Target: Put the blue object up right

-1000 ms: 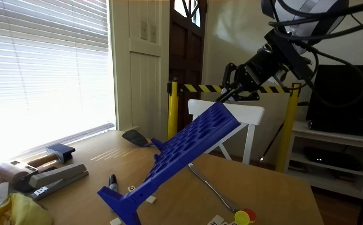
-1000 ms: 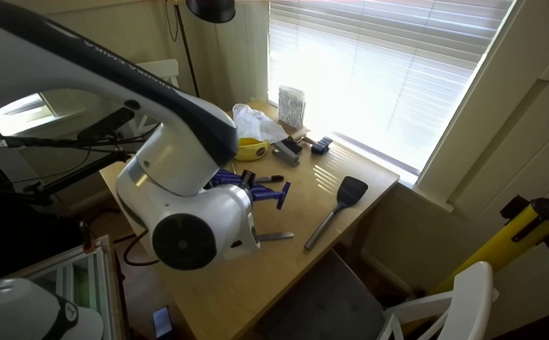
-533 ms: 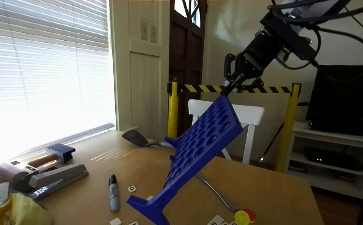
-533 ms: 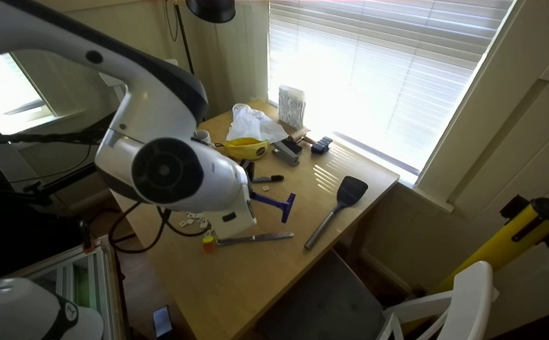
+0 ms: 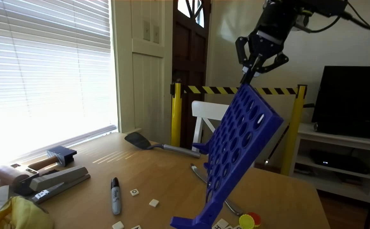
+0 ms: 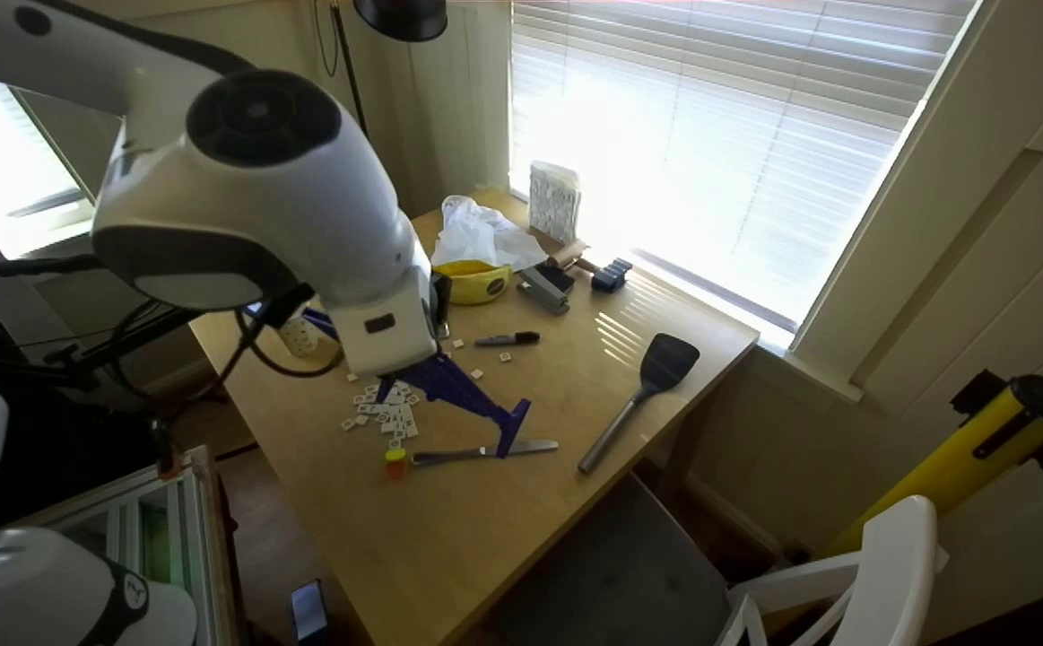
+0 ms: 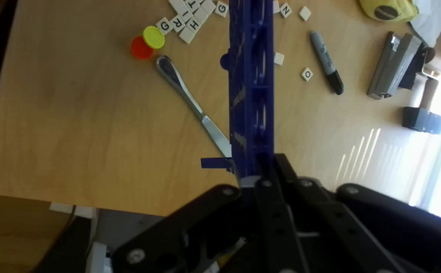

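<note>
One board (image 5: 243,160), one spatula (image 6: 630,408), one knife (image 7: 209,124), one marker (image 7: 326,60) and two discs (image 7: 151,39) show.

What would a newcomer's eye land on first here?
The big blue grid board comes first, held aslant over the table by the tool. After that, the glaring window blinds alongside the table, then the yellow disc overlapping the red disc beside the letter tiles.

Blue board (image 5: 241,149) steeper than before
</note>
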`<state>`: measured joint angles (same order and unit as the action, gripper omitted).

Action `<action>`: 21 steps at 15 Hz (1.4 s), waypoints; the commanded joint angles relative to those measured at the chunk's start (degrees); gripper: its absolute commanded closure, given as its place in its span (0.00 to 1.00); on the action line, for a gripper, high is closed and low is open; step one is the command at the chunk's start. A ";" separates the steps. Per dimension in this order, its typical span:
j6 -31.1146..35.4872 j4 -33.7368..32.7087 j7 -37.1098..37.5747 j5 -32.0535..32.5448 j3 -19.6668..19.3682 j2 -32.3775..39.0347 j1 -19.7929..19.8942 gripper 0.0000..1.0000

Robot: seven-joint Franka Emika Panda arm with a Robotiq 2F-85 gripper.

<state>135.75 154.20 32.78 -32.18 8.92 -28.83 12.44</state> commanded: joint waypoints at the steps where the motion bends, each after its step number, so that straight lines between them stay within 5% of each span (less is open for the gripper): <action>1: -10.40 -4.31 10.64 6.86 -1.85 -4.78 -0.97 0.99; 7: -15.12 -10.01 19.64 12.35 -1.37 -2.13 -0.91 0.99; 16: -13.33 -8.86 18.49 12.30 -2.89 -1.75 -2.49 0.99; 21: -16.57 -15.85 30.01 16.10 0.04 4.95 -2.17 0.99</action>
<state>121.98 144.09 56.00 -18.37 8.63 -28.82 11.49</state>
